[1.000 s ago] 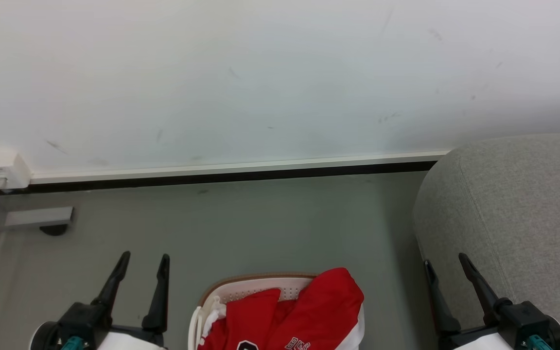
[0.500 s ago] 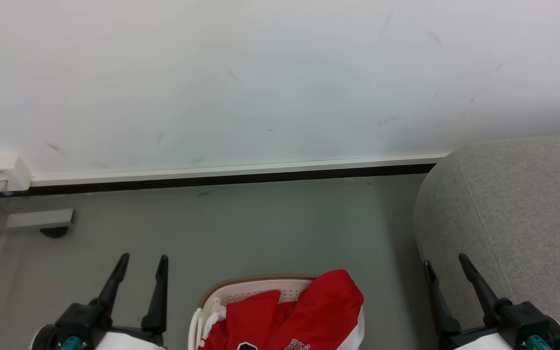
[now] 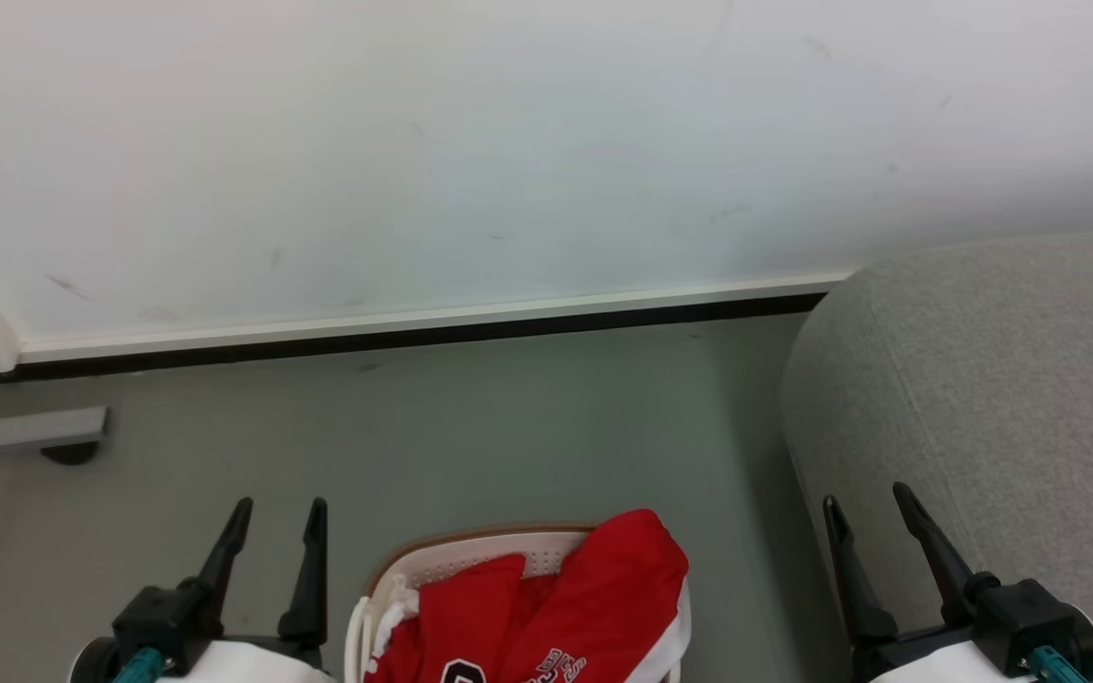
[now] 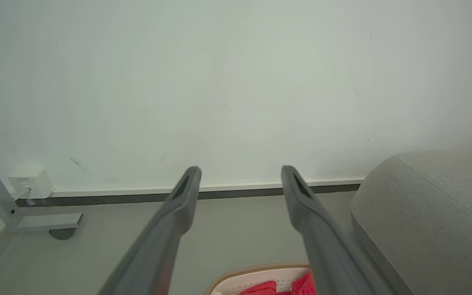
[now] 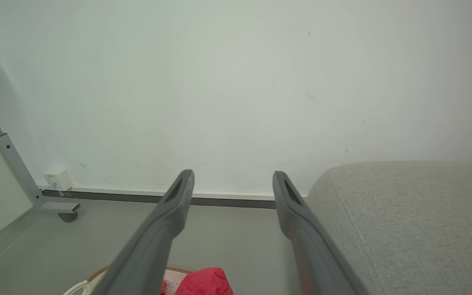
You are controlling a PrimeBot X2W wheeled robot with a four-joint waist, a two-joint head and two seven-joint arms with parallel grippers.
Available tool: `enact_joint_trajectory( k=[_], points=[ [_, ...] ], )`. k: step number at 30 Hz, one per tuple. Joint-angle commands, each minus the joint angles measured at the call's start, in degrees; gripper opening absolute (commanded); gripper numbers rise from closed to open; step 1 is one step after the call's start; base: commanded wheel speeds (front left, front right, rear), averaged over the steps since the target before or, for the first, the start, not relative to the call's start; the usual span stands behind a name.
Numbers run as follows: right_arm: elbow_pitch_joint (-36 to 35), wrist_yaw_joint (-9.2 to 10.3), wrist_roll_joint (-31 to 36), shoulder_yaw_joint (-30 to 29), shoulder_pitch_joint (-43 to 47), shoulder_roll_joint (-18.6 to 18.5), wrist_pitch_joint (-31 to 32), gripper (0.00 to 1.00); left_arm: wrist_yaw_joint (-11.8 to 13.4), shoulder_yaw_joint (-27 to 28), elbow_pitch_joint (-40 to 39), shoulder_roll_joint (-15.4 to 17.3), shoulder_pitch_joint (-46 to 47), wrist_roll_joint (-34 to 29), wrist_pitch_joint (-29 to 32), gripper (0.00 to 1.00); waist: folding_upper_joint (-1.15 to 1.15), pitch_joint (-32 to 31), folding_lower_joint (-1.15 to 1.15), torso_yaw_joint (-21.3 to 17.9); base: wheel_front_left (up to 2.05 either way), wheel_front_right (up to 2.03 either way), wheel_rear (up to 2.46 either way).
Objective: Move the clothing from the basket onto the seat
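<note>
**Both claws wide and empty, kit waiting in the basket**

In the head view, the left gripper (image 3: 280,505) at the lower left and the right gripper (image 3: 864,496) at the lower right both have their fingers spread wide, holding and touching nothing. The clothing (image 3: 594,588) lies heaped in the basket (image 3: 471,558) at the bottom centre, between the two grippers. One red fold rides up over the basket's far right rim. The seat (image 3: 1002,379) stands at the right of the frame, just beside the right gripper and apart from the basket.

The garments look limp and piled together, so a pinch into the heap may catch both at once. It may also take a thin fold that slips out on the lift. A trailing hem could snag the rim and drag or tip the light basket. The right gripper sits close to the seat's padded edge, so a careless swing may brush it.

The head view gives the lettering on the cloth and both grippers together. The left wrist view gives a sliver of basket and red cloth at its bottom edge, and a white socket box (image 4: 31,180) at the left. The right wrist view gives more of the seat's woven top and a metal post (image 5: 14,168) at the far left
</note>
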State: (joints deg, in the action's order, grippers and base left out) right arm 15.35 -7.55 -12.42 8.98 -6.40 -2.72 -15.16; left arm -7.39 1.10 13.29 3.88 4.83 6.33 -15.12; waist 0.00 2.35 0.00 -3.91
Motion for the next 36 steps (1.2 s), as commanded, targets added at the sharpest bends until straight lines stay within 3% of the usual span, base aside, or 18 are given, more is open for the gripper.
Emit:
enact_joint_trajectory(
  k=[1, 13, 24, 36],
  points=[
    [-0.37, 0.12, -0.16, -0.05, -0.74, -0.30, 0.00, 1.00, -0.16, -0.36, 0.69, 0.67, 0.77, 0.61, -0.06, 1.00, 0.00, 1.07, 0.00, -1.23, 0.00, 0.00, 0.00],
    [-2.44, 0.12, -0.74, 0.15, -2.42, -0.30, 0.01, 1.00, -0.05, -3.37, 8.96, 3.47, 4.31, 2.49, -0.05, 1.00, 0.00, 6.54, 0.00, -7.70, 0.00, 0.00, 0.00],
    [-6.41, 0.12, -4.28, 1.27, -5.34, -0.24, 0.02, 1.00, -0.05, -9.88, 20.81, 10.53, 11.17, 4.15, -0.06, 1.00, 0.00, 16.02, 0.00, -14.73, 0.00, 0.00, 0.00],
    [-11.34, 0.12, -7.46, 0.04, -7.95, -0.19, 0.01, 1.00, -0.05, -21.65, 36.52, 17.97, 20.79, 5.49, 1.42, 1.00, 0.00, 25.96, 0.00, -21.54, 0.00, 0.00, 0.00]
  ],
)
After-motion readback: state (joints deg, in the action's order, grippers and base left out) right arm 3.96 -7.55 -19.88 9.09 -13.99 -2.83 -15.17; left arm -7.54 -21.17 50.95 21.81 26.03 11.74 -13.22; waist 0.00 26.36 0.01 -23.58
